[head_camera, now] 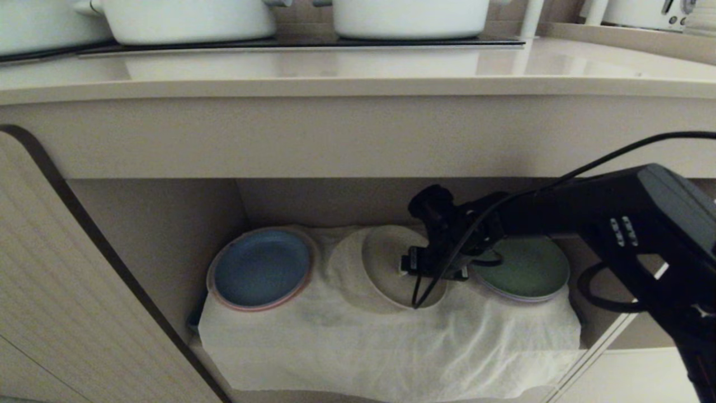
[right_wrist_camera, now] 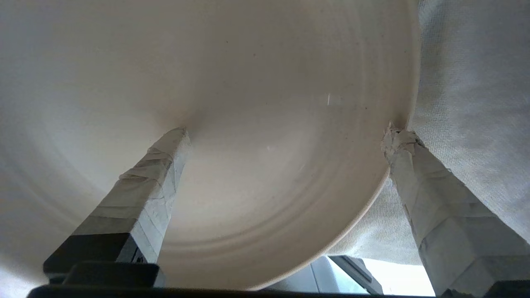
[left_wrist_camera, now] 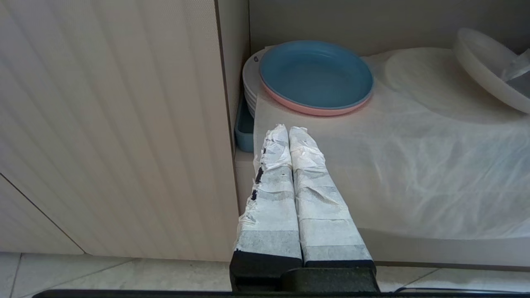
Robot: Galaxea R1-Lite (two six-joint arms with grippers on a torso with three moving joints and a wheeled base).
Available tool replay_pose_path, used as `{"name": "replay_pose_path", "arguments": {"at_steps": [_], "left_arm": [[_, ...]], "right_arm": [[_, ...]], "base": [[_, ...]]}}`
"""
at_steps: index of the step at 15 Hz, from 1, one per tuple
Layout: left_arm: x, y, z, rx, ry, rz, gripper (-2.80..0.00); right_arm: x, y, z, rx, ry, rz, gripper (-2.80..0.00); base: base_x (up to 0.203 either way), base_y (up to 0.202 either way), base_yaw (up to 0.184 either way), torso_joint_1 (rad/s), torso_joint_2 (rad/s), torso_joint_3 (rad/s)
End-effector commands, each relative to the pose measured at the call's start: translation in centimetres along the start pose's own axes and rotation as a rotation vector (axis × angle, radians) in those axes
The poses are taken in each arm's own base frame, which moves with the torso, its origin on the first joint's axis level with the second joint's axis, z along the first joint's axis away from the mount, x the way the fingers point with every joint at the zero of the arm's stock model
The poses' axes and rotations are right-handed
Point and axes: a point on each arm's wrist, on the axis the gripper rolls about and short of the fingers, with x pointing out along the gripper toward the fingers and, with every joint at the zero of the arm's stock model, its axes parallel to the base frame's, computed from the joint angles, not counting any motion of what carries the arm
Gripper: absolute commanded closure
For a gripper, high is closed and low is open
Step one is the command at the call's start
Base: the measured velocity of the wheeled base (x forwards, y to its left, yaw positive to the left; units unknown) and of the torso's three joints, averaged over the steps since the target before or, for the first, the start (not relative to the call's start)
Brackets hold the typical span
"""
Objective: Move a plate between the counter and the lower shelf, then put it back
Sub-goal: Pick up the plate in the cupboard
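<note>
The right gripper [right_wrist_camera: 285,132] is deep inside the lower shelf [head_camera: 168,224], its taped fingers [right_wrist_camera: 153,182] spread wide around the plate's rim: one finger lies over the plate's inner face, the other sits outside the edge against the white cloth [head_camera: 391,347]. The plate [head_camera: 386,263] is tilted up on its edge rather than lying flat, its hollow side turned toward the gripper, between the blue plate [head_camera: 262,274] on the robot's left and the green plate [head_camera: 526,271] on its right. Nothing is clamped; the jaws stand apart with the rim between them. The left gripper [left_wrist_camera: 287,132] hangs low outside the cupboard, beside the ribbed door panel [left_wrist_camera: 107,124], its two taped fingers pressed together and empty. Above it all, the counter [head_camera: 358,70] carries white pots [head_camera: 184,19] on the black hob panel [head_camera: 302,42].
</note>
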Motion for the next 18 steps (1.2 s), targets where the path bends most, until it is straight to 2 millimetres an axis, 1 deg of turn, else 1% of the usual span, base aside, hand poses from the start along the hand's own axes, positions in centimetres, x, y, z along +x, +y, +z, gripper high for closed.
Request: {"name": "replay_pose_path", "arguments": {"at_steps": [1, 5, 13, 18], "left_arm": [[0.0, 0.0, 0.0, 0.0, 0.0, 0.001, 0.0], [0.0, 0.0, 0.0, 0.0, 0.0, 0.001, 0.0], [0.0, 0.0, 0.0, 0.0, 0.0, 0.001, 0.0], [0.0, 0.0, 0.0, 0.0, 0.0, 0.001, 0.0]], "right_arm": [[0.6, 0.0, -0.2, 0.001, 0.01, -0.012, -2.8], [0.3, 0.0, -0.1, 0.002, 0.003, -0.007, -2.8], [-1.5, 0.1, 0.4, 0.0, -0.019, 0.007, -2.8], [-1.8, 0.5, -0.3, -0.017, 0.011, -0.003, -2.8]], "base": [[0.0, 0.0, 0.0, 0.0, 0.0, 0.0], [0.0, 0.0, 0.0, 0.0, 0.0, 0.0], [0.0, 0.0, 0.0, 0.0, 0.0, 0.0], [0.0, 0.0, 0.0, 0.0, 0.0, 0.0]]}}
